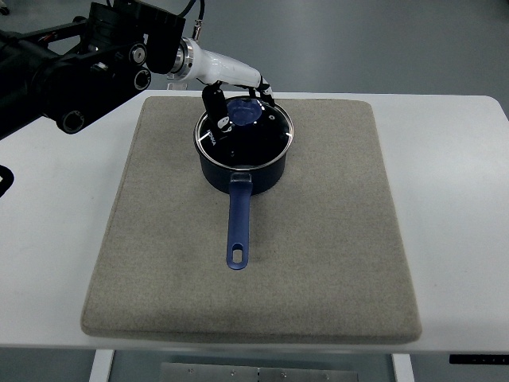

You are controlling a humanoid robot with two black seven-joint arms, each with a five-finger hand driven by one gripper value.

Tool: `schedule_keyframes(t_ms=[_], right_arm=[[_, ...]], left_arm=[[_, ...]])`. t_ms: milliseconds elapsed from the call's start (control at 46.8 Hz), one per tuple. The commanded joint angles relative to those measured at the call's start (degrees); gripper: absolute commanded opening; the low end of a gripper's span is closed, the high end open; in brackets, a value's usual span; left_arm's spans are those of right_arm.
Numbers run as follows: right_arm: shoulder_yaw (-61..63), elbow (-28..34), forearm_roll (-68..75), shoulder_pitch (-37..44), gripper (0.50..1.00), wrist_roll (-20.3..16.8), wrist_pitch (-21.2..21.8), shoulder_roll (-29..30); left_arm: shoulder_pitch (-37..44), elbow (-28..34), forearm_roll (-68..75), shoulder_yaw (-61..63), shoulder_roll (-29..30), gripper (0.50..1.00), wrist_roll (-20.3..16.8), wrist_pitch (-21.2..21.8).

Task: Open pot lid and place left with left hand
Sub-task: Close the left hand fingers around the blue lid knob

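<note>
A dark blue saucepan (242, 177) stands at the back middle of a grey mat (334, 239), its blue handle (238, 227) pointing toward the near edge. A glass lid (254, 142) with a blue knob (242, 111) sits on it, seemingly level on the rim. My left hand (238, 97), white with black fingers (213, 103), reaches in from the upper left and sits right at the knob. One finger is against the knob's left side and the other is at its far right, open around it. The right hand does not show.
The mat lies on a white table (56, 239), with bare mat on both sides of the pot and white tabletop beyond the mat's left edge. The left arm's black links (87, 56) hang over the table's back left corner.
</note>
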Motion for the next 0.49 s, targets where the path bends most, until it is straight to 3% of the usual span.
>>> schedule_keyframes(t_ms=[0,214,470], right_arm=[[0.01,0.00,0.00,0.00,0.917,-0.03,0.00,0.00],[0.01,0.00,0.00,0.00,0.917,-0.03,0.00,0.00],[-0.08,0.00,0.00,0.00,0.917,-0.03,0.00,0.00]], left_arm=[[0.09,0.00,0.18,0.00,0.00,0.857,0.00,0.00],[0.18,0.00,0.27,0.00,0.00,0.851,0.00,0.00],[0.18,0.00,0.35,0.00,0.00,0.776,0.00,0.00]])
